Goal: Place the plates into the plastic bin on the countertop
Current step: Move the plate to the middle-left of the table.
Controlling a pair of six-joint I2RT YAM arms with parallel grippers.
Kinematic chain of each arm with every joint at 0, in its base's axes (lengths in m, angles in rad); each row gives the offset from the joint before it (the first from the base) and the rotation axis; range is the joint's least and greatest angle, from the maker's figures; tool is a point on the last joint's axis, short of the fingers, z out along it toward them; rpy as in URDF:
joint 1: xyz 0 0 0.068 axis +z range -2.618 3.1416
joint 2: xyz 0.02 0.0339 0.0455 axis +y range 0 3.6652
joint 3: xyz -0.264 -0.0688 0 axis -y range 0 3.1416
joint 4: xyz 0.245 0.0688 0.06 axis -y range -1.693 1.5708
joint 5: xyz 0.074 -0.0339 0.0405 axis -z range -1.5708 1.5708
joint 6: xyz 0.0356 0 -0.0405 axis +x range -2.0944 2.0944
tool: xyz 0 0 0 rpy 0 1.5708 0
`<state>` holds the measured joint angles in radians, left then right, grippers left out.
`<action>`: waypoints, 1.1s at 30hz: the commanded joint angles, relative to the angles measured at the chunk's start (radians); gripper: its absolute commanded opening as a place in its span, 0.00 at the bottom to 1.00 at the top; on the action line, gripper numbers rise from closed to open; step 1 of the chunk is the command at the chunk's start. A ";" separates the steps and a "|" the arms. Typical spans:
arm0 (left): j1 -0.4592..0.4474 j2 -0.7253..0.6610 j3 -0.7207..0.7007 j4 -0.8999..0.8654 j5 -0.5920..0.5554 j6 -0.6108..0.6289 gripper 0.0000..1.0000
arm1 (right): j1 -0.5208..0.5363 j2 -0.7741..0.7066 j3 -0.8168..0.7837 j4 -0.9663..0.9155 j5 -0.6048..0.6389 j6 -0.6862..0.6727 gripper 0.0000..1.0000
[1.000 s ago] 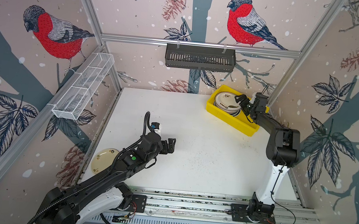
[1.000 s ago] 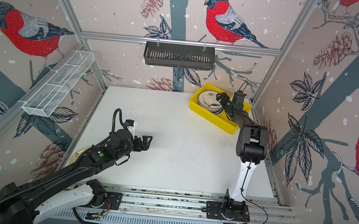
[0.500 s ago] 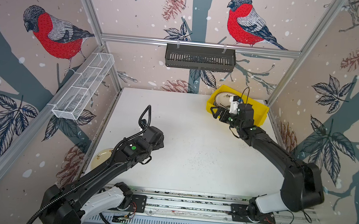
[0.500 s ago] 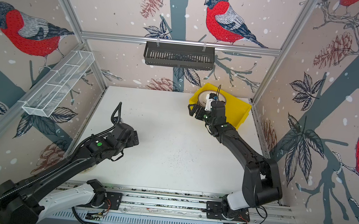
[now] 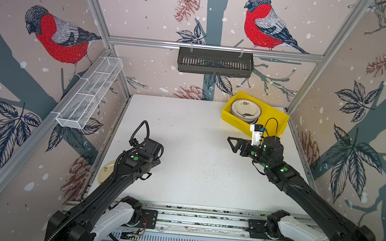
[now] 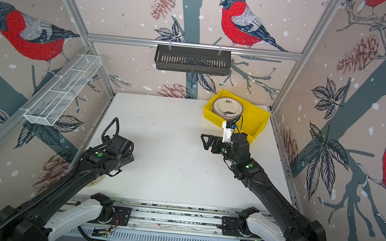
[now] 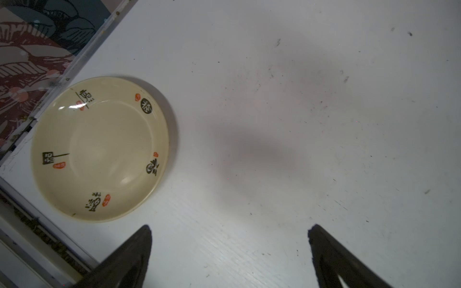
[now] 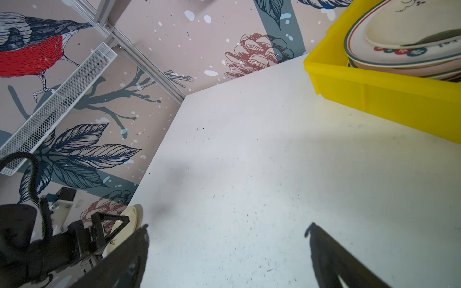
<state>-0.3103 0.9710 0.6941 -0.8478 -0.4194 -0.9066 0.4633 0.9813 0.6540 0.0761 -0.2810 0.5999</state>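
Pulled back from the bin [image 5: 235, 122], the right claw [image 5: 232, 143] now hangs over the counter [image 5: 194, 170] at 3 o'clock, jaws spread wide and empty. A stack of plates [image 5: 245, 108] sits in the bin at 1 o'clock. Meanwhile the left claw [image 7: 229, 228] has swung toward 8 o'clock, released and empty, above bare counter just beside the last plate [image 7: 99, 147] at the counter's edge. That plate looks like the only one left to fetch.

bullfinch-and-pinecone wallpaper [image 5: 149, 11] covers the walls; a black slatted basket [image 5: 215, 62] hangs top centre, a white mesh basket [image 5: 89, 95] at upper left.
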 commanded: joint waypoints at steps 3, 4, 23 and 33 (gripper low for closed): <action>0.181 0.063 0.008 -0.018 0.104 0.064 0.97 | -0.001 -0.110 -0.074 -0.027 0.010 -0.024 1.00; 0.216 0.072 0.007 -0.007 0.118 0.080 0.97 | -0.003 -0.125 -0.088 -0.024 0.014 -0.027 0.99; 0.421 0.335 0.064 0.145 0.222 0.176 0.98 | -0.023 -0.179 -0.119 -0.077 0.067 -0.126 0.99; 0.424 0.346 0.027 0.249 0.221 0.232 0.98 | -0.051 -0.181 -0.108 -0.121 0.069 -0.137 1.00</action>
<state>0.1104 1.3151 0.7330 -0.6437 -0.2104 -0.6991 0.4175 0.8013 0.5404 -0.0307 -0.2230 0.4725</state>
